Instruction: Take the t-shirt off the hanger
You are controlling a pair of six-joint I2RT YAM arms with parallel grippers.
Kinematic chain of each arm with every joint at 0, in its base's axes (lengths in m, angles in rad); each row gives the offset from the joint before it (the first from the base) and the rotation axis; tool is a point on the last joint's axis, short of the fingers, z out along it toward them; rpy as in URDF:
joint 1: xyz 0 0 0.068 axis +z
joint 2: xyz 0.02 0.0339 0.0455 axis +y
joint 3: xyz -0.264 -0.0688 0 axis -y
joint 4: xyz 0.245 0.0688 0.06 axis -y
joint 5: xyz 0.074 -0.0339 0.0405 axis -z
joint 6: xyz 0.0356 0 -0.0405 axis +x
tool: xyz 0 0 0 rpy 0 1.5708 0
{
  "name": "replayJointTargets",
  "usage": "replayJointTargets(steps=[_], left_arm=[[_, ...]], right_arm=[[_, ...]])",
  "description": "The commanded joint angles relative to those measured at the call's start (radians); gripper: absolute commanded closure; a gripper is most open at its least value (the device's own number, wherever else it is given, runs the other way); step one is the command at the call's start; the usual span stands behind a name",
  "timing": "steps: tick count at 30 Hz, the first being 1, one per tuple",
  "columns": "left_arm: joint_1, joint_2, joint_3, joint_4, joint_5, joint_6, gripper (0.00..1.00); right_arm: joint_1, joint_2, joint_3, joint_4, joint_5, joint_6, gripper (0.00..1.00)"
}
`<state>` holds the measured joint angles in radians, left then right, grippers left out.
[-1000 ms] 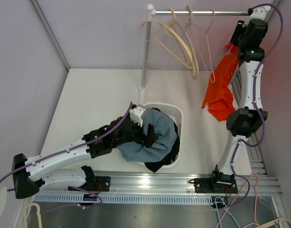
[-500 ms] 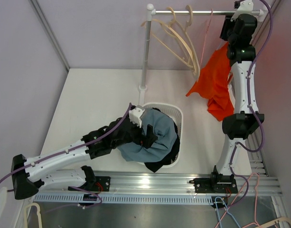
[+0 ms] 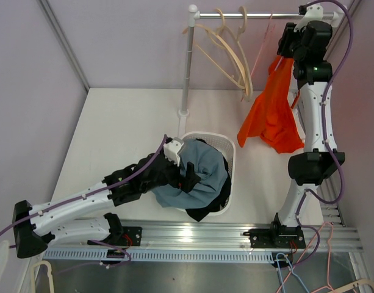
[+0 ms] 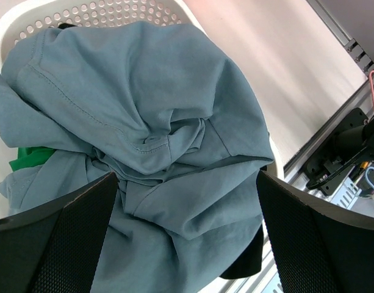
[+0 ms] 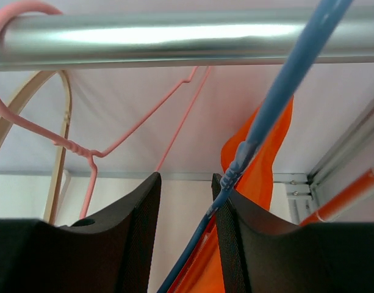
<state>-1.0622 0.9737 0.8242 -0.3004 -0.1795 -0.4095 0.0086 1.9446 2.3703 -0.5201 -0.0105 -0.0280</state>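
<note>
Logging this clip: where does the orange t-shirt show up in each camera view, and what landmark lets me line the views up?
Top external: the orange t-shirt hangs at the upper right, just under the rail.
Left wrist: not in it.
Right wrist: centre right, behind the blue hanger wire and below the rail.
Shared landmark: the metal rail, seen in the top external and right wrist views.

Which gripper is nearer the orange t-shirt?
Right. The right gripper is up by the rail, at the t-shirt's top, holding its blue hanger. The left gripper hangs over the basket, well off to the t-shirt's lower left.
</note>
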Motion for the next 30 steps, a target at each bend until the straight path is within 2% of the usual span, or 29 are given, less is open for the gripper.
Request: replayJointTargets(steps=[1, 5, 11, 19, 23, 25, 27, 28, 29, 30], left_arm=[[0.007, -0.021, -0.011, 0.023, 0.002, -0.003, 0.01], [0.008, -0.02, -0.013, 0.032, -0.001, 0.0, 0.01], [0.008, -0.004, -0.01, 0.038, 0.002, 0.012, 0.01], [0.007, -0.004, -0.017, 0.046, 0.002, 0.012, 0.0], [0.008, -0.006, -0.022, 0.046, 0.002, 0.009, 0.0], [0.007, -0.01, -0.023, 0.047, 0.0, 0.006, 0.0], [0.008, -0.013, -0.025, 0.047, 0.0, 0.005, 0.01], [0.008, -0.015, -0.023, 0.046, 0.0, 0.003, 0.01], [0.007, -0.015, -0.026, 0.044, 0.0, 0.003, 0.0], [0.007, -0.016, -0.023, 0.044, 0.0, 0.003, 0.01]], right_arm=[[0.001, 0.023, 0.076, 0.035, -0.103, 0.023, 1.0], [-0.064, 0.083, 0.161, 0.006, -0.23, 0.106, 1.0], [-0.124, 0.103, 0.153, 0.016, -0.321, 0.189, 1.0], [-0.157, 0.1, 0.126, -0.032, -0.292, 0.194, 1.0], [-0.157, 0.082, 0.107, -0.029, -0.299, 0.188, 0.9], [-0.157, 0.08, 0.107, -0.031, -0.298, 0.188, 0.96], [-0.159, 0.079, 0.107, -0.031, -0.289, 0.186, 0.94], [-0.159, 0.077, 0.107, -0.031, -0.287, 0.185, 0.91], [-0.159, 0.076, 0.109, -0.035, -0.283, 0.186, 0.79], [-0.157, 0.073, 0.109, -0.04, -0.273, 0.186, 0.6]])
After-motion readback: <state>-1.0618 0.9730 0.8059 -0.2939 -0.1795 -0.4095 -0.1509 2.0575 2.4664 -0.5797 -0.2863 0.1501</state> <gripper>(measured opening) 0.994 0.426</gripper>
